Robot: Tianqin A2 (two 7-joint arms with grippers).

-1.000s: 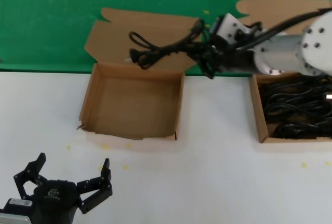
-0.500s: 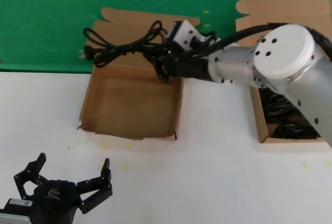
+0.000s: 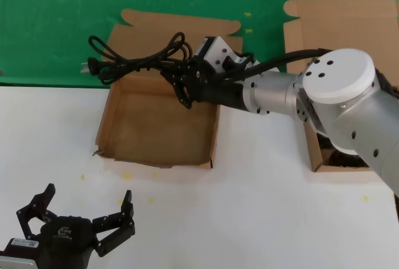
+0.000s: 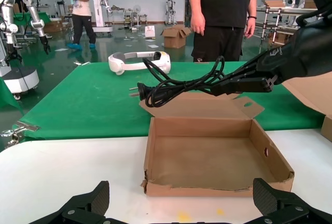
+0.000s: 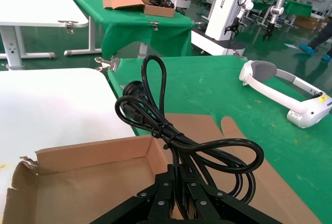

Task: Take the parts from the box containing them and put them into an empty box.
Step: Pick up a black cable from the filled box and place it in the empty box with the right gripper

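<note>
Our right gripper (image 3: pixel 182 85) was clamped on a bundled power cord (image 3: pixel 134 60), its black fingers (image 5: pixel 176 195) pinched together around the cord's gathered strands. We held it above the back edge of the empty box (image 3: pixel 124 147) — the shallow cardboard one with the ragged low front edge and a lid flap folded back onto the green cloth (image 3: pixel 62 26). The cord hung in the air, clear of the cardboard: its loops trailed out from the gripper toward our left, and the plug end (image 3: pixel 89 65) reached just past the box's left back corner, over the green cloth. In the left wrist view we saw the same bundle (image 4: pixel 176 86) held above the far wall of the open box (image 4: pixel 207 182), whose floor was bare, with the plug prongs pointing away from the arm.

Our right arm stretched across the white table (image 3: pixel 262 207) from the right, and its large grey joint covered much of the box containing the other cords (image 3: pixel 318 157). Only that box's near left corner and its plain lid flap showed, with a few dark cords (image 3: pixel 340 155) visible inside beneath the arm.

Our left gripper (image 3: pixel 81 219) sat parked low at the near left of the table, well apart from both boxes, its fingers spread wide and empty.
</note>
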